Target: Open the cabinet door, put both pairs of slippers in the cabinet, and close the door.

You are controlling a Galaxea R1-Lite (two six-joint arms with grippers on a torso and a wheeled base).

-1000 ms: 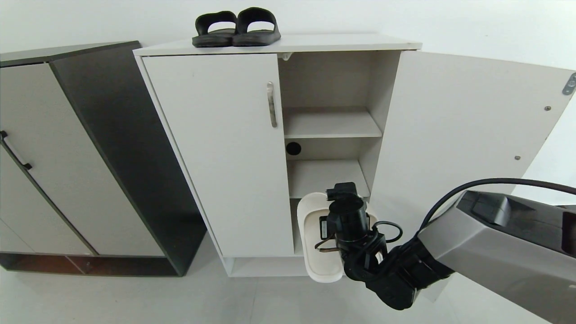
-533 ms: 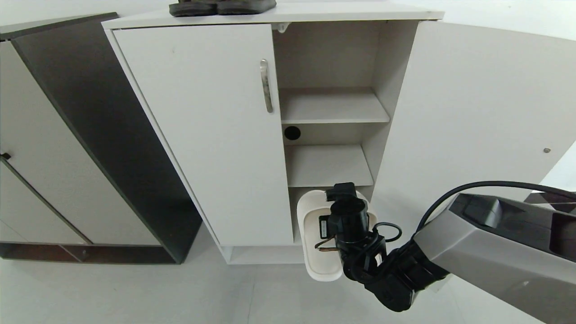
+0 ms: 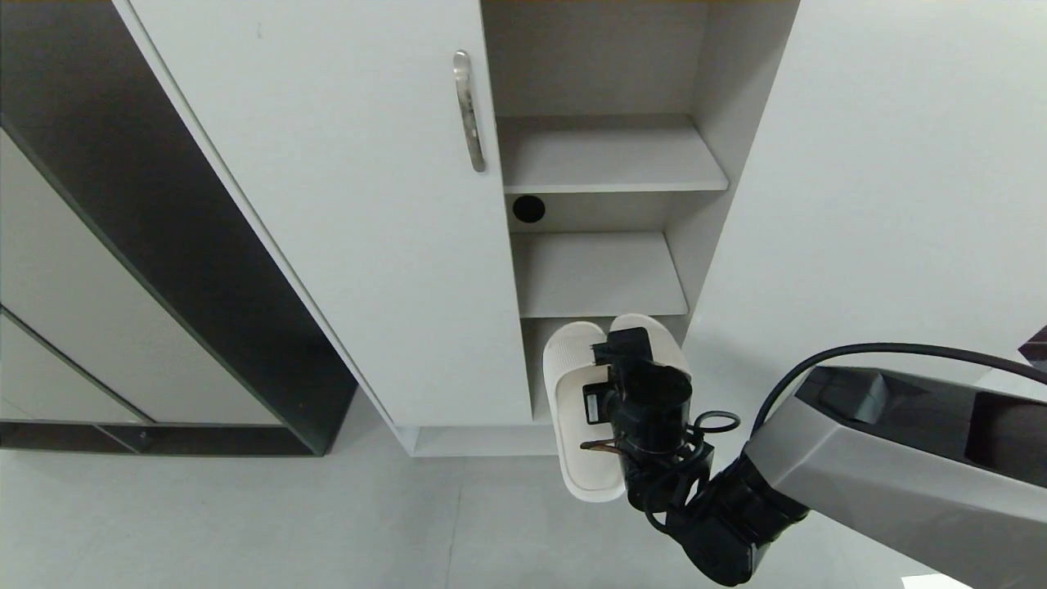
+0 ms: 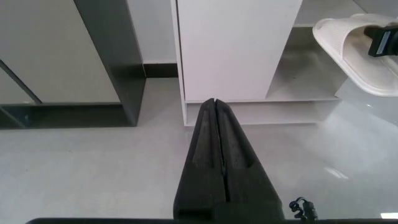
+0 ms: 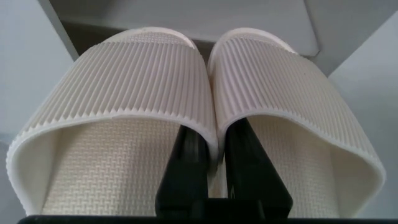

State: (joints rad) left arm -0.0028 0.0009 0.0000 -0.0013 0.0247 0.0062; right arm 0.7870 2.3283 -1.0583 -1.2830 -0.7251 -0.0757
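My right gripper is shut on a pair of white slippers, pinching the two inner strap edges together. The pair hangs low in front of the bottom compartment of the white cabinet, toes toward the opening. The cabinet's right door stands wide open and its left door is closed, with a metal handle. My left gripper is shut on nothing, low over the floor in front of the cabinet's base. The white slippers show off to one side of it.
A dark grey cabinet with a pale door stands left of the white one. Two bare shelves sit above the bottom compartment, with a round hole in the back panel. Grey floor spreads in front.
The head camera has moved lower and closer, so the cabinet top with the black slippers has left the picture. The white slippers have come slightly nearer the bottom compartment.
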